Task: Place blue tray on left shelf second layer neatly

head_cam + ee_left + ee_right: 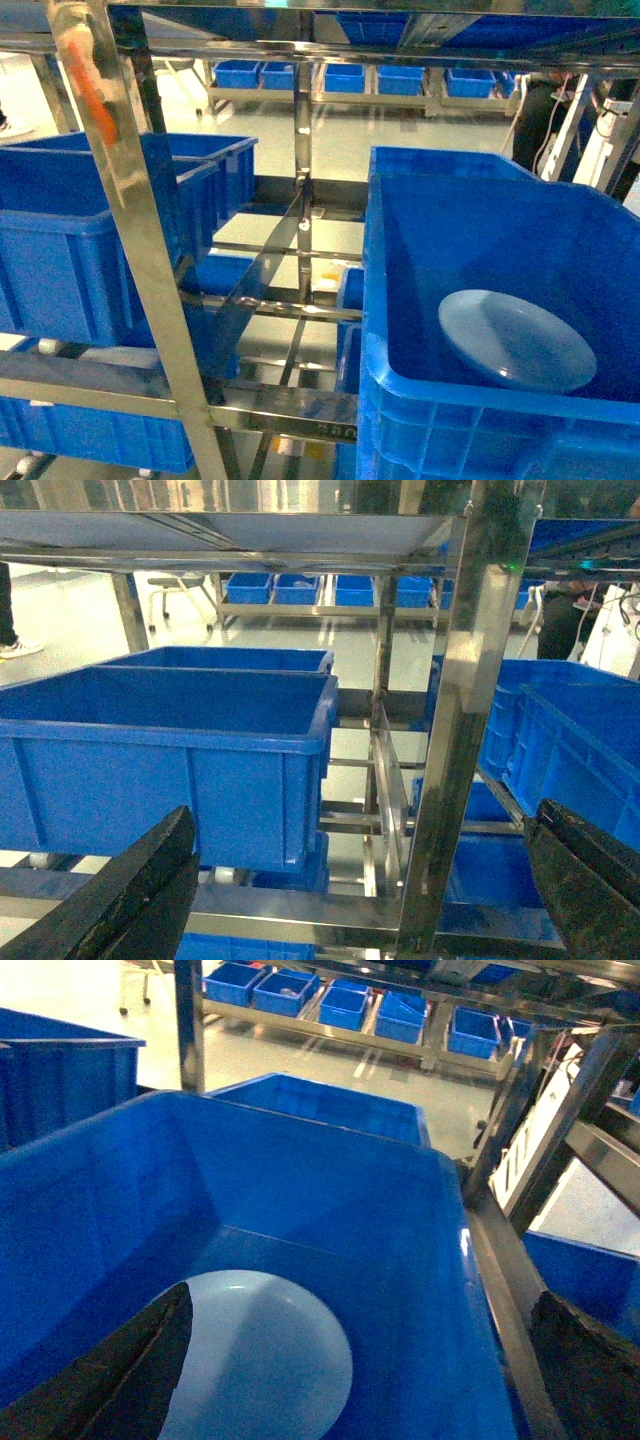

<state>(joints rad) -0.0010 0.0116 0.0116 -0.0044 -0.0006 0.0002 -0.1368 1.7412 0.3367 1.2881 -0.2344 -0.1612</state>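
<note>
The blue tray (516,340) lies inside the right crate (400,400), not yet picked up. The right gripper (350,1380) hovers spread above it, empty; the left gripper (360,900) is also spread, facing the left shelf (300,920).

A shiny steel rack (150,290) carries deep blue crates: one at nine o'clock (90,230) on the left shelf tier, one at four o'clock (490,330) on the right, more on the tier below (90,430).

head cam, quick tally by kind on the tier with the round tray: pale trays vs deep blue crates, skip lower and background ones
blue tray: 1
left crates: 2
right crates: 2
total: 5
</note>
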